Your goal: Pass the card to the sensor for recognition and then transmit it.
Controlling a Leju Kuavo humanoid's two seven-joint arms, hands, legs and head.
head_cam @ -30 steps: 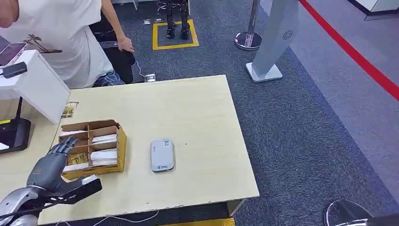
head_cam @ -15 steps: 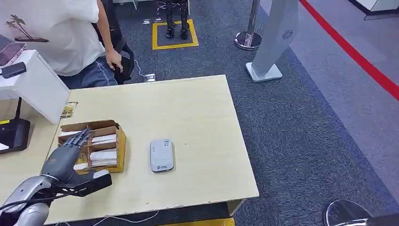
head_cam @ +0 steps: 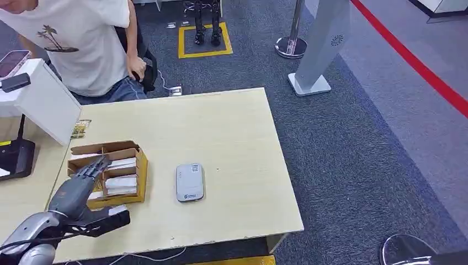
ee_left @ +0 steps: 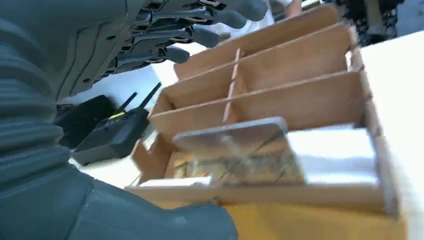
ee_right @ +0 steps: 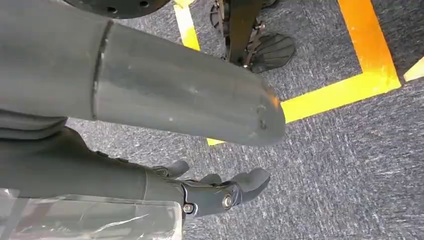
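Left hand (head_cam: 77,185): lower left of the head view, stretched over the near-left part of the cardboard box, fingers apart and pointing toward the far end, thumb out to the side; it grasps nothing. In the left wrist view the fingers (ee_left: 200,35) hover above the dividers, not touching them.
Right hand (ee_right: 220,192): seen in the right wrist view over grey carpet with yellow floor tape, fingers loosely bent, nothing in them; it counts as released.
Cardboard box (head_cam: 141,171): left of centre on the table, split by dividers into compartments.
Cards (head_cam: 122,184): white stacks lie in the compartments on the box's right side; a yellowish printed stack (ee_left: 240,165) sits in a near compartment, close under the left hand.
Sensor (head_cam: 190,181): a flat grey device with rounded corners, lying on the table just right of the box, apart from it.
Table (head_cam: 221,127): pale wood, filling the middle of the head view.
Person (head_cam: 83,44): white T-shirt, upper left of the frame, beyond the table's far edge.
White stand (head_cam: 44,99): at the left edge, with a phone on top.
Black router (head_cam: 14,157): far left, antennas up.
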